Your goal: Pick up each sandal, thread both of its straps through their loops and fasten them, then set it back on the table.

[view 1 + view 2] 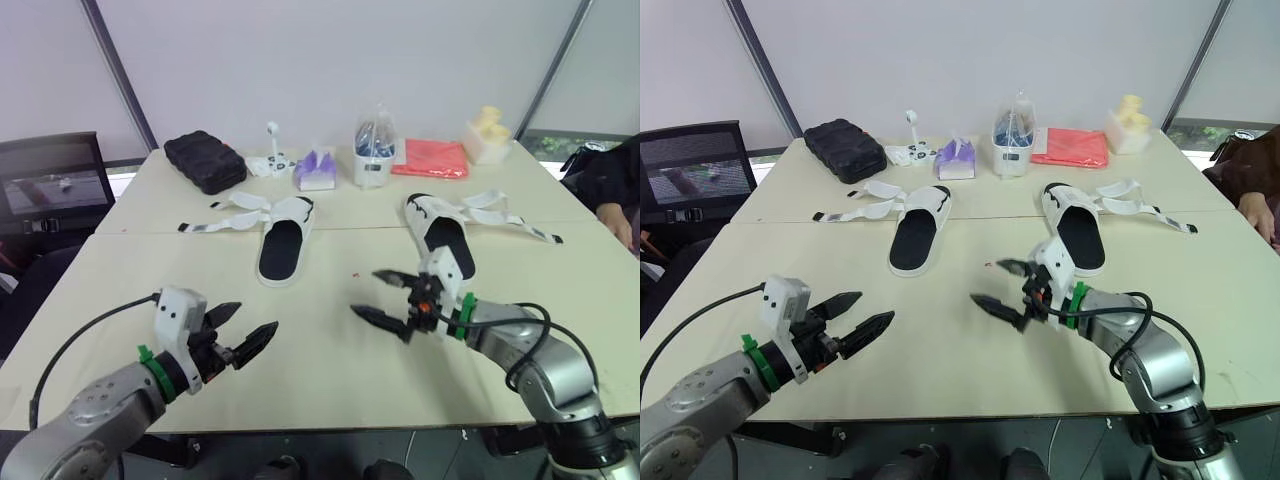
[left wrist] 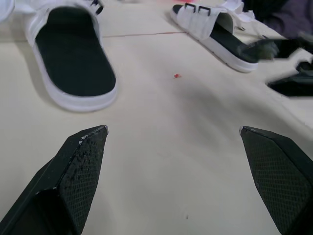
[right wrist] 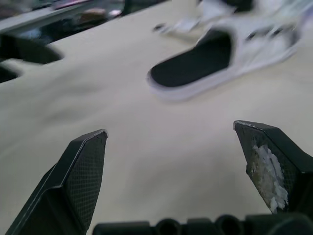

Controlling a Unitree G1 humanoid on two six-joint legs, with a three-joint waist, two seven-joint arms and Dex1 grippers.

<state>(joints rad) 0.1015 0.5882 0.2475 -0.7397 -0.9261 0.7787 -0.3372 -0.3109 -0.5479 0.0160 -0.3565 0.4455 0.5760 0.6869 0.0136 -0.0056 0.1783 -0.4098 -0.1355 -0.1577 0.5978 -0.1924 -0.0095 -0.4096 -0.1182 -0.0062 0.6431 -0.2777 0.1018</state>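
I hold my left tool (image 1: 255, 318) and right tool (image 1: 366, 293) released and empty, low over the near tabletop (image 1: 320, 385), ready, I think, to reach the left sandal (image 1: 283, 240) and right sandal (image 1: 445, 240), lying farther off with straps (image 1: 235, 212) unfastened.

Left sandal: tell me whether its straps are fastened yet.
No: the left sandal lies with both straps splayed flat on the table beside it, unfastened.

Head stereo above; wrists share sandal (image 2: 73, 63)
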